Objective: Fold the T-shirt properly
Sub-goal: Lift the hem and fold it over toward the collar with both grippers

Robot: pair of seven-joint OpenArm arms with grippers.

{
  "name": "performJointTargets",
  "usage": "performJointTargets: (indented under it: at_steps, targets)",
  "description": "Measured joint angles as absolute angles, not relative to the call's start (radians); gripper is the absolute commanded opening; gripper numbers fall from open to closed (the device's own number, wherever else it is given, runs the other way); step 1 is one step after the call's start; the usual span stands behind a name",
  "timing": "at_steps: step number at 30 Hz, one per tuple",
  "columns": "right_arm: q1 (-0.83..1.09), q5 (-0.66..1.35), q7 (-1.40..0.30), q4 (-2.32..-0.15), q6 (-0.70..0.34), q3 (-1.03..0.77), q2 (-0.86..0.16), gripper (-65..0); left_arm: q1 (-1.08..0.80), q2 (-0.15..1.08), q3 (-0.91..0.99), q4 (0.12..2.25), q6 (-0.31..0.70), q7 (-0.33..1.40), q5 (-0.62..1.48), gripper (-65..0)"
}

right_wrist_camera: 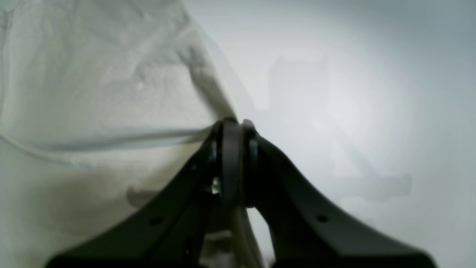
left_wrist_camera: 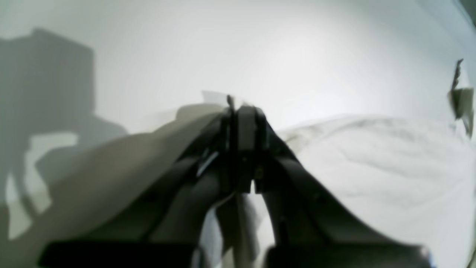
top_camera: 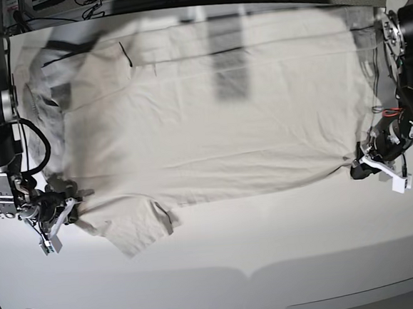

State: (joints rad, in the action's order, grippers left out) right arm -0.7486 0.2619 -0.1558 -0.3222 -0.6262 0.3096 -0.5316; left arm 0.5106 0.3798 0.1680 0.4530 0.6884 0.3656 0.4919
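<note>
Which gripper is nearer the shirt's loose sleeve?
Right. The right gripper grips the T-shirt edge beside the sleeve; the left gripper grips the far corner.

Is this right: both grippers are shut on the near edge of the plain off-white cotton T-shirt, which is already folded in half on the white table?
Not folded in half. The base view shows the plain off-white cotton T-shirt spread out across the white table with its far side folded in. The rest holds: left gripper and right gripper are shut on its near edge.
</note>
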Motion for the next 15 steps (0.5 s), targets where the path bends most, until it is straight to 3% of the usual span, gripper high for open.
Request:
performJointTargets:
  at_steps: [15]
  targets:
    - [-0.749, 0.347, -0.177, -0.421, -0.698, 0.311, -0.609, -65.0, 0.609, 0.377, 0.167, 0.452, 0.689, 0.455, 0.464, -65.0]
